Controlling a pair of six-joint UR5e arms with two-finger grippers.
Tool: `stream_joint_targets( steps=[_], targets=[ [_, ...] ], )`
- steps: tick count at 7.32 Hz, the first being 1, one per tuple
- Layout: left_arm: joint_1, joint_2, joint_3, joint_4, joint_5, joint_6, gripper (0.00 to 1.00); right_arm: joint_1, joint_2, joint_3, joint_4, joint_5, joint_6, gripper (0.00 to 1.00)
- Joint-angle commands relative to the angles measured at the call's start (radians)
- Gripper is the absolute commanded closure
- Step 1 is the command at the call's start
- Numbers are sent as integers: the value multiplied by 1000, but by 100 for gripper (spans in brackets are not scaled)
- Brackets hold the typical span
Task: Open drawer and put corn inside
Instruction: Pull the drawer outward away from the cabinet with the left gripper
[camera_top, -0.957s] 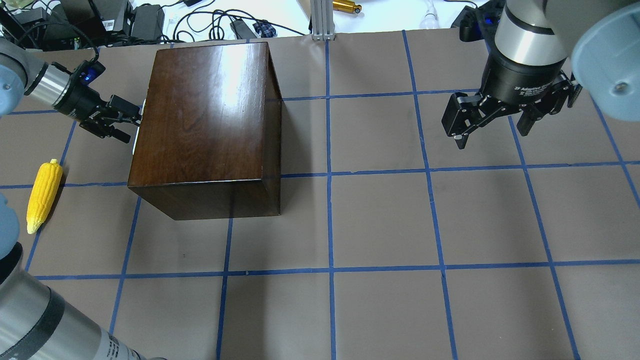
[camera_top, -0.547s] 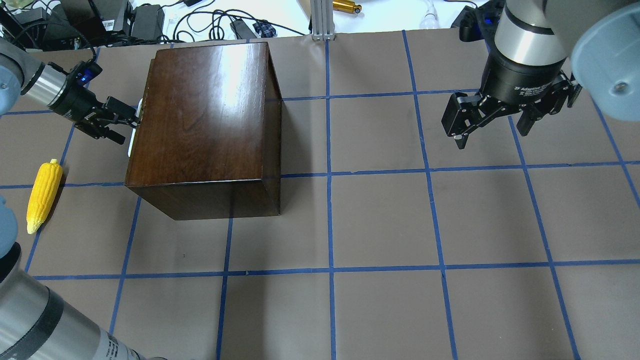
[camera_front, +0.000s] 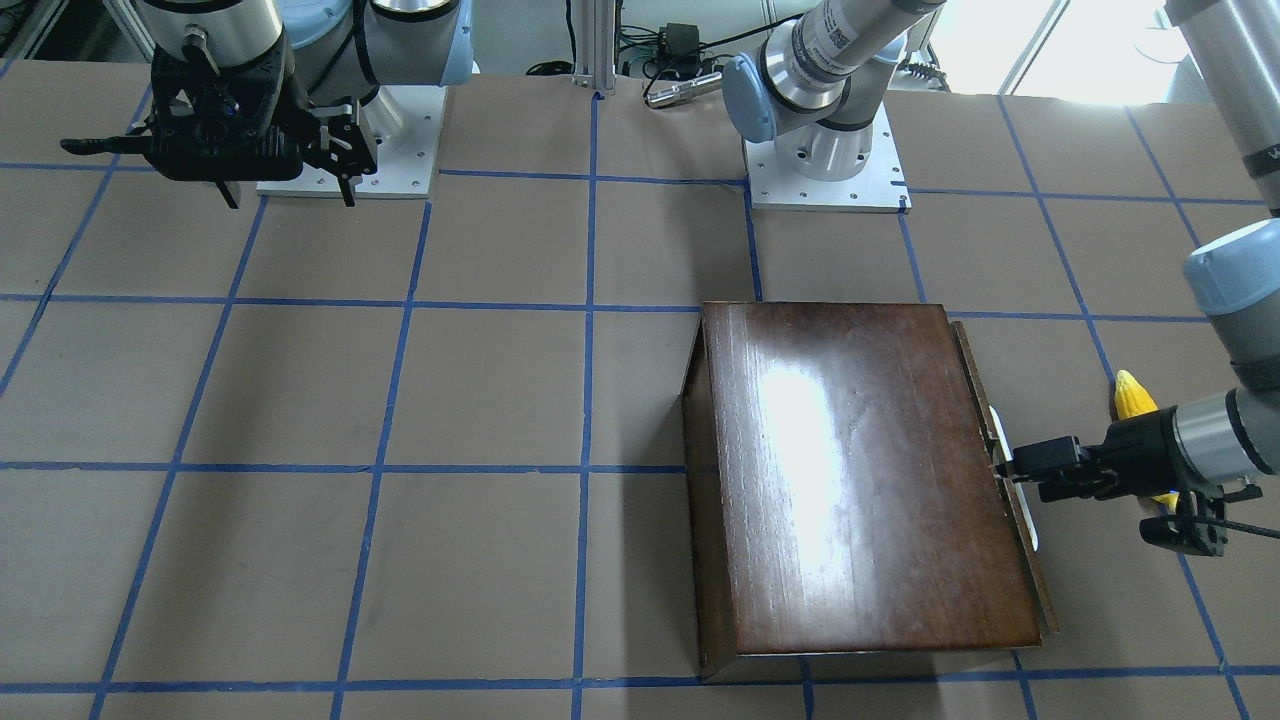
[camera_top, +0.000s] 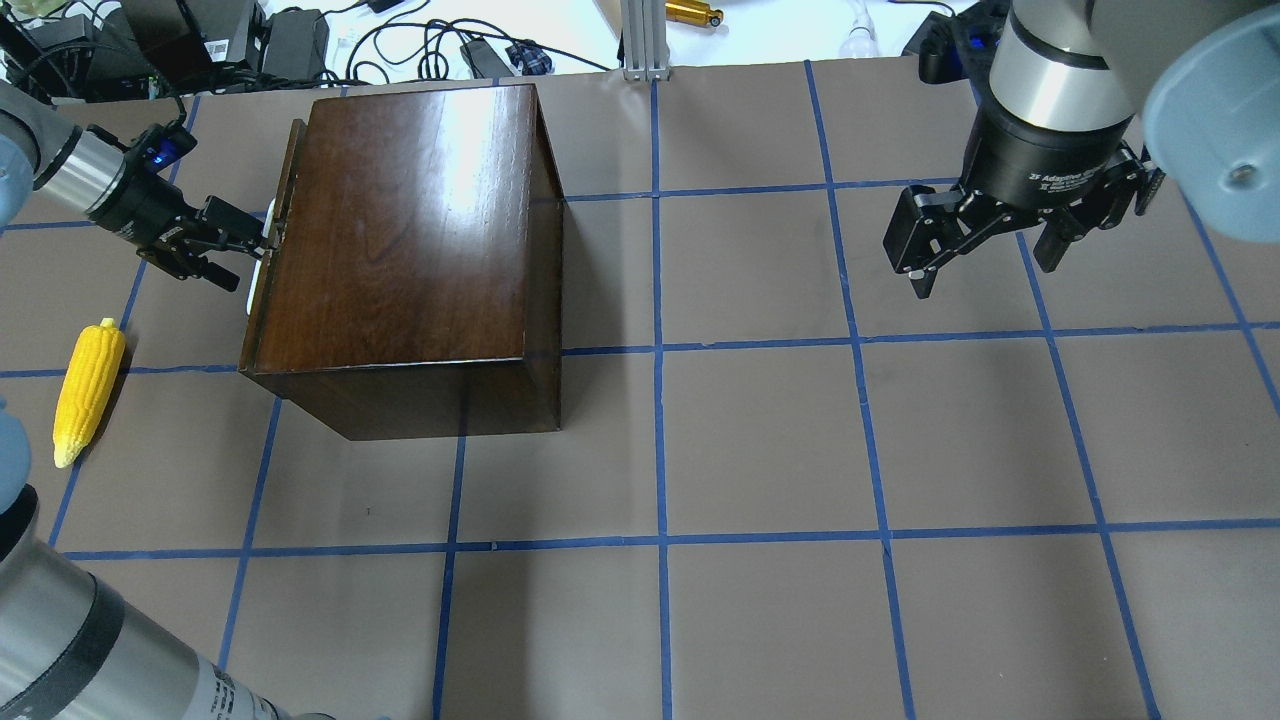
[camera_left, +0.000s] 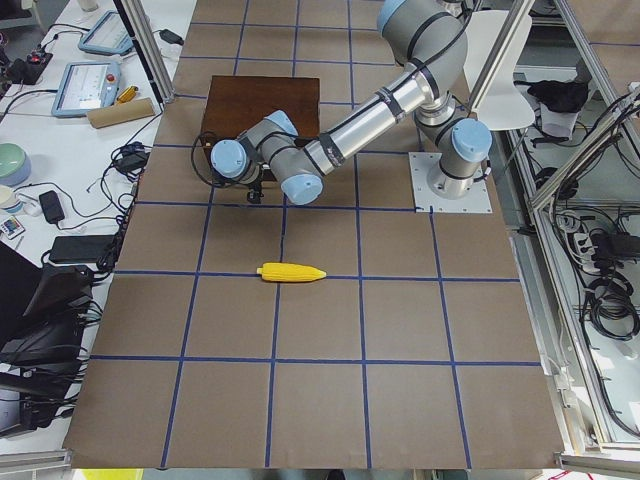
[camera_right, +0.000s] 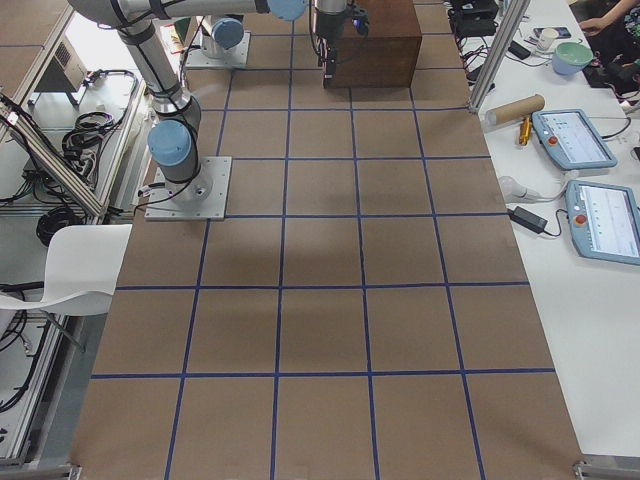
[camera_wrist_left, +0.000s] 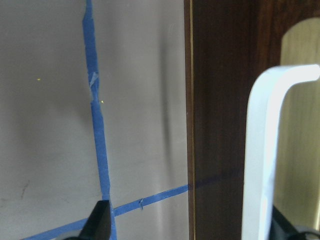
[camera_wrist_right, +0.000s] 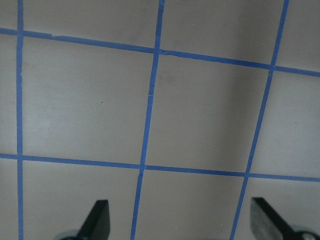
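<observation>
The glossy dark-brown box (camera_top: 410, 220) stands at the table's back left. Its drawer's front panel (camera_top: 291, 160) stands slightly out from the box's left side, with a white handle (camera_wrist_left: 260, 150) on it. My left gripper (camera_top: 245, 255) is open, with one finger hooked behind the handle and the other finger (camera_wrist_left: 100, 222) apart from it. The yellow corn (camera_top: 88, 390) lies on the table to the left of the box, near the left gripper's wrist; it also shows in the front-facing view (camera_front: 1132, 396). My right gripper (camera_top: 985, 275) is open and empty, high over the back right.
Cables, adapters and a metal post (camera_top: 640, 40) lie beyond the table's back edge. The brown table surface (camera_top: 760, 450) carries a blue tape grid. Tablets and a cardboard tube (camera_right: 515, 105) lie on a side bench.
My left gripper has moved left with the handle, and the drawer front has slid a little out of the box. The right arm and the corn have not moved.
</observation>
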Motion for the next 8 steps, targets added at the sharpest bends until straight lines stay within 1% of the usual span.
stream_joint_targets(
  steps=[1, 2, 3, 8],
  targets=[
    [15, 0, -1, 0, 1, 0, 0, 0, 0, 0, 1, 0, 1, 0],
    [30, 0, -1, 0, 2, 0, 0, 0, 0, 0, -1, 0, 0, 0],
    [35, 0, -1, 2, 34, 6, 0, 0, 0, 0, -1, 0, 1, 0],
    [64, 3, 1, 2, 38, 9, 0, 0, 0, 0, -1, 0, 0, 0]
  ],
)
